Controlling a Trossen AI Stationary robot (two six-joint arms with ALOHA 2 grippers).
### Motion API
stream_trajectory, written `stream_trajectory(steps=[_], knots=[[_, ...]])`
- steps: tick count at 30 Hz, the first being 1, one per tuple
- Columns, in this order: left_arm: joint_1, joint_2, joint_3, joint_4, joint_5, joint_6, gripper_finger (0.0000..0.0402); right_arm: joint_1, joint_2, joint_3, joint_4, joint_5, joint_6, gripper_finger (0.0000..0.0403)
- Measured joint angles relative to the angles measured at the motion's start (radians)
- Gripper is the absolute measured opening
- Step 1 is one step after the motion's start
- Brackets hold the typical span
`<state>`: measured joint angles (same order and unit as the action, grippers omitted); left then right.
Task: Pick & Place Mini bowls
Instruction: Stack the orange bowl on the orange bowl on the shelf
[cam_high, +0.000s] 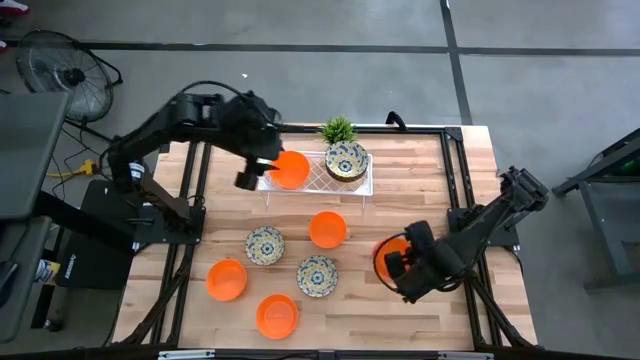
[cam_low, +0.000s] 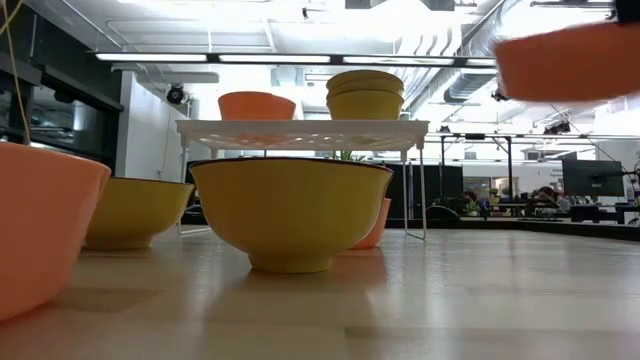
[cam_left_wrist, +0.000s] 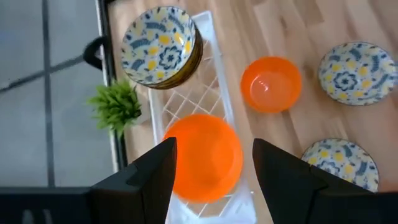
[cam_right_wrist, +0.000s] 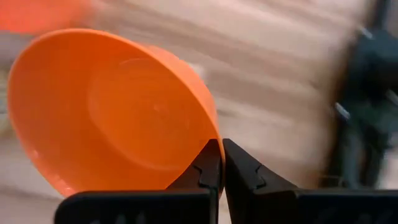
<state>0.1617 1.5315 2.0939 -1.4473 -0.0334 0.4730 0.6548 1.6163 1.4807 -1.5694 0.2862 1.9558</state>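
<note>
Over the white lattice tray (cam_high: 365, 186), my left gripper (cam_high: 255, 172) is open; in its wrist view its fingers (cam_left_wrist: 148, 177) stand apart above an orange bowl (cam_left_wrist: 202, 155) resting on the tray, beside a stack of floral bowls (cam_high: 346, 160). Near the table's right side, my right gripper (cam_high: 398, 265) is shut on another orange bowl (cam_high: 390, 255). On the wood lie three more orange bowls (cam_high: 327, 228), (cam_high: 227, 279), (cam_high: 276, 315) and two floral bowls (cam_high: 264, 245), (cam_high: 316, 275). My right gripper pinches the orange bowl's rim (cam_right_wrist: 211, 134), one finger inside the bowl and one outside. The bowl is lifted clear of the table, high in the low view (cam_low: 570, 60), and it tilts away from the fingers.
A small green plant (cam_high: 338, 129) stands at the table's far edge behind the tray. The tray is raised on thin legs (cam_low: 420, 190). Free wood lies along the right half and the near right corner (cam_high: 440, 320). A fan (cam_high: 65, 75) stands off the table.
</note>
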Motion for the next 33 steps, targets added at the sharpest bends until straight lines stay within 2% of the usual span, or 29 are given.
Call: stream_trajectory(steps=[2, 6, 13, 19, 21, 23, 25, 26, 28, 30, 33], knots=[[-0.011, 0.016, -0.004, 0.017, -0.014, -0.017, 0.0204, -0.009, -0.017, -0.004, 0.01, 0.096, -0.041, 0.0], [-0.046, 0.056, -0.004, 0.033, -0.06, -0.066, 0.0204, -0.038, -0.026, -0.001, 0.002, 0.159, -0.116, 0.0], [-0.152, 0.149, -0.005, 0.056, -0.085, 0.008, 0.0204, -0.092, -0.084, -0.001, 0.079, 0.243, -0.279, 0.0], [-0.283, 0.238, 0.001, 0.142, -0.089, 0.068, 0.0204, -0.166, -0.128, -0.001, 0.188, 0.172, -0.499, 0.0], [-0.319, 0.27, 0.004, 0.213, -0.09, 0.108, 0.0204, -0.193, -0.137, -0.001, 0.214, 0.13, -0.561, 0.0], [-0.36, 0.291, -0.009, 0.208, -0.098, 0.137, 0.0204, -0.221, -0.147, -0.001, 0.229, 0.077, -0.606, 0.0], [-0.386, 0.331, 0.004, 0.318, -0.117, 0.164, 0.0204, -0.243, -0.149, -0.001, 0.234, 0.025, -0.638, 0.0], [-0.401, 0.342, 0.006, 0.352, -0.131, 0.182, 0.0204, -0.255, -0.149, -0.001, 0.237, 0.001, -0.657, 0.0], [-0.439, 0.355, -0.004, 0.316, -0.177, 0.213, 0.0204, -0.274, -0.149, -0.001, 0.247, -0.044, -0.683, 0.0], [-0.466, 0.375, 0.002, 0.37, -0.235, 0.25, 0.0204, -0.288, -0.15, -0.001, 0.259, -0.079, -0.709, 0.0], [-0.505, 0.4, 0.001, 0.368, -0.353, 0.315, 0.0204, -0.299, -0.152, -0.001, 0.271, -0.111, -0.732, 0.0]])
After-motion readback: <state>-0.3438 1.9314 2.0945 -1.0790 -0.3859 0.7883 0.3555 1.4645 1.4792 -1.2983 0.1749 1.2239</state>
